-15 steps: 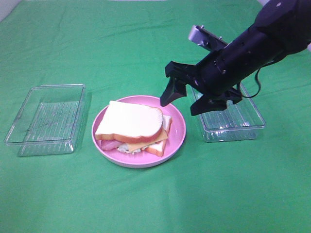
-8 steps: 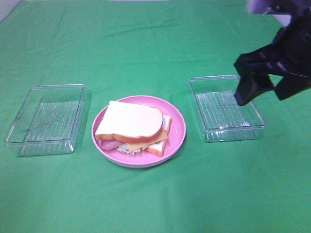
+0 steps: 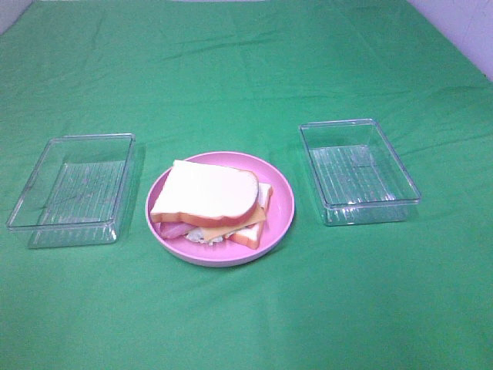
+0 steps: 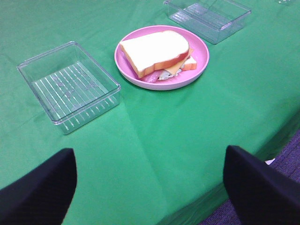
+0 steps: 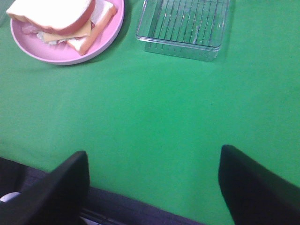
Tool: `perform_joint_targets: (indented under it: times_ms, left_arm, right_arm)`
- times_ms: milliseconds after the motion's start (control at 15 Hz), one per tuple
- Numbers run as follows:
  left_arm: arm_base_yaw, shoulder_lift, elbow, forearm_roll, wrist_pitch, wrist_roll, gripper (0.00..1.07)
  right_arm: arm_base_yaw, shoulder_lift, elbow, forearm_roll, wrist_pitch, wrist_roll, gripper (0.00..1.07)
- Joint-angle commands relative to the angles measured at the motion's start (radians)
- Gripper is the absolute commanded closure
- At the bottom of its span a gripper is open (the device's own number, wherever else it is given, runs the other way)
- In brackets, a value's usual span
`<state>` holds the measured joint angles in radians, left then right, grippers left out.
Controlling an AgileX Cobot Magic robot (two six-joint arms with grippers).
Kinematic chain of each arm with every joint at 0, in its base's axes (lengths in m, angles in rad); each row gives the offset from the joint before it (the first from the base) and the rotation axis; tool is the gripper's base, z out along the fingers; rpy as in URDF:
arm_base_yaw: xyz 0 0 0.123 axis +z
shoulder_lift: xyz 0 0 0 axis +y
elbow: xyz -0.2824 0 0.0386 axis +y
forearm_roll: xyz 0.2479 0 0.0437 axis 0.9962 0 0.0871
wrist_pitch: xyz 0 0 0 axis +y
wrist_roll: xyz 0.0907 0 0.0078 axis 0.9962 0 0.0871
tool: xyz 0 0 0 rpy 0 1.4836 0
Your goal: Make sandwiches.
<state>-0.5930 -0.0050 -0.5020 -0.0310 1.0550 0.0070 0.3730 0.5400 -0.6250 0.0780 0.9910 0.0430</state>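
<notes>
Item: sandwich (image 3: 212, 202), fully stacked on pink plate (image 3: 281, 202), between two clear trays (image 3: 73, 185), (image 3: 358, 171). Your left gripper (image 4: 149, 187) and right gripper (image 5: 153, 187): jaws apart, empty, well clear. Assembly looks finished; nothing remains to grasp.

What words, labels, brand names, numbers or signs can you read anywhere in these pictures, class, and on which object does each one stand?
None: no readable text shows in any view.
The sandwich, the pink plate, the two clear trays and the green cloth carry no writing.
</notes>
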Motion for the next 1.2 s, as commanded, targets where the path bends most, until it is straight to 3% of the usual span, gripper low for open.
perform_joint_targets:
  times_ms: [67, 467, 1200]
  left_arm:
    - [-0.004, -0.020, 0.002, -0.007, -0.009, 0.004, 0.26]
    - [-0.004, -0.020, 0.002, -0.007, -0.009, 0.006, 0.26]
    - [0.015, -0.020, 0.002, -0.006, -0.009, 0.004, 0.26]
  right_arm:
    - [0.002, -0.150, 0.050, -0.009, 0.050, -0.043, 0.35]
    - [0.002, -0.465, 0.120, 0.005, 0.069, -0.119, 0.35]
    - [0.002, -0.483, 0.120, 0.008, 0.070, -0.124, 0.35]
